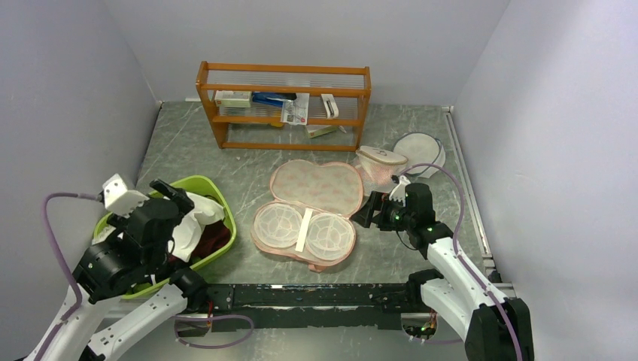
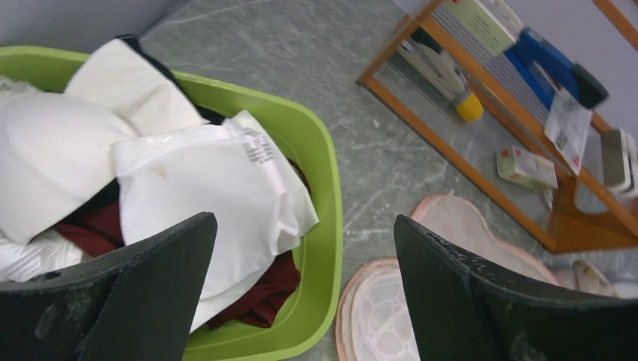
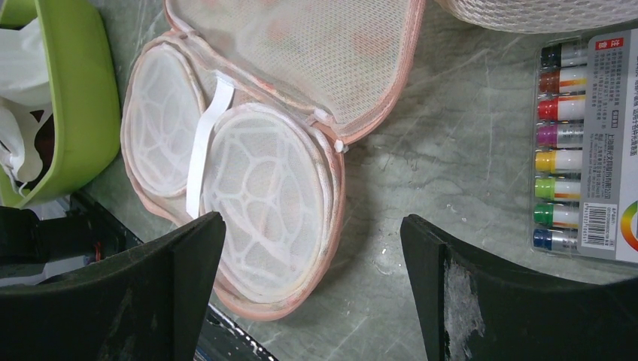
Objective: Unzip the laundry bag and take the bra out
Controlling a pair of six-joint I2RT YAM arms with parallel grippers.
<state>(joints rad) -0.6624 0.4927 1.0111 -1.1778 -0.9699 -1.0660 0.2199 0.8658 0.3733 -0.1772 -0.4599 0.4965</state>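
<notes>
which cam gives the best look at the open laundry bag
Top external: the whole laundry bag lies open, with both halves in frame. Right wrist shows it close up but cropped at the frame edges; left wrist catches only an edge.

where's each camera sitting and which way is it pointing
Top external: above and behind the arms, looking down at the table; both arms show, left gripper, right gripper.
Left wrist: on the left arm, over the green basket, facing the shelf; its open fingers show.
Right wrist: on the right arm, facing down at the open laundry bag; its fingers show.
Both wrist views catch the laundry bag.
</notes>
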